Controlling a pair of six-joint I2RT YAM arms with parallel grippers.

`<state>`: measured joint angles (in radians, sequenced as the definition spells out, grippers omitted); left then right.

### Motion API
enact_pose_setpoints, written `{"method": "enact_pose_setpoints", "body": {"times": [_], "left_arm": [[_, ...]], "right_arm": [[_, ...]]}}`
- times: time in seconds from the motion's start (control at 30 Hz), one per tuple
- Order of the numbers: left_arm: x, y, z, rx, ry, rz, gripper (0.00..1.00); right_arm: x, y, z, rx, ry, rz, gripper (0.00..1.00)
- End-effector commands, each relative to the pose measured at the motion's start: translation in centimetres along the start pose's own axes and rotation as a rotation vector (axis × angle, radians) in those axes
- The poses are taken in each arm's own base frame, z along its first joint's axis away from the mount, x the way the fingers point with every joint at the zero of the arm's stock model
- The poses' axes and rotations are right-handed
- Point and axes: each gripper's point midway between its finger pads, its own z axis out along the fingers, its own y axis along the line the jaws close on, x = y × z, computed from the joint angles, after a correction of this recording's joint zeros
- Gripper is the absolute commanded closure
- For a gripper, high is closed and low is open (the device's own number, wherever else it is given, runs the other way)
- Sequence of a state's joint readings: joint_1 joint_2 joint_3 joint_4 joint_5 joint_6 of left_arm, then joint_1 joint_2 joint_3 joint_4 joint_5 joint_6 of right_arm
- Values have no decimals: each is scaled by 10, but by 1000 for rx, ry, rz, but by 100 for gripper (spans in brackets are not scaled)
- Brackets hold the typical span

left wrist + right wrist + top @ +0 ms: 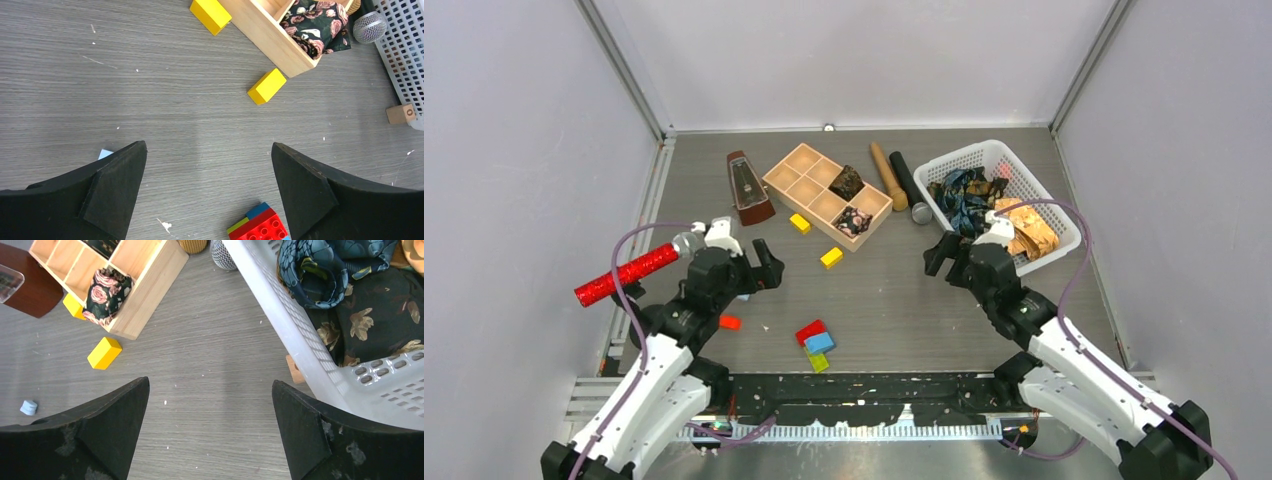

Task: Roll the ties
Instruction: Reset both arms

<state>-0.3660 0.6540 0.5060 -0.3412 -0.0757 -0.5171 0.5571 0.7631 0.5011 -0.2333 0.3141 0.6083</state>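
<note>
Two rolled ties sit in the wooden compartment tray (796, 180): a dark brown one (847, 182) and a black one with pink blobs (854, 221) (317, 25) (107, 295). Loose ties lie heaped in the white basket (1024, 170) (280, 315): a blue-teal one (964, 195) (320, 270), a golden-orange one (1029, 232) and a dark leaf-patterned one (380, 325). My left gripper (749, 255) (207, 145) hangs open over bare table, left of the tray's near corner. Just left of the basket my right gripper (964, 245) (210, 382) is open and holds nothing.
A red glittery microphone (629, 273) lies at the left and a metronome (749, 188) stands behind the left arm. Between tray and basket lie a gold microphone (887, 175) and a black microphone (907, 185). Yellow blocks (831, 257) and a brick stack (814, 343) dot the middle.
</note>
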Motion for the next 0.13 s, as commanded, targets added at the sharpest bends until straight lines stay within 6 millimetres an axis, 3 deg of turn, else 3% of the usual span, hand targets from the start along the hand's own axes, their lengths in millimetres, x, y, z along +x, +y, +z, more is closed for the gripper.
{"method": "enact_pose_setpoints", "body": {"times": [0.0,0.1], "left_arm": [[-14,1,-3,-7,-68,-9,0],[-16,0,-4,-7,-75,-8,0]], "right_arm": [[-28,8,-2,-29,-131,45,0],[-30,6,-4,-22,-142,38,1]]}}
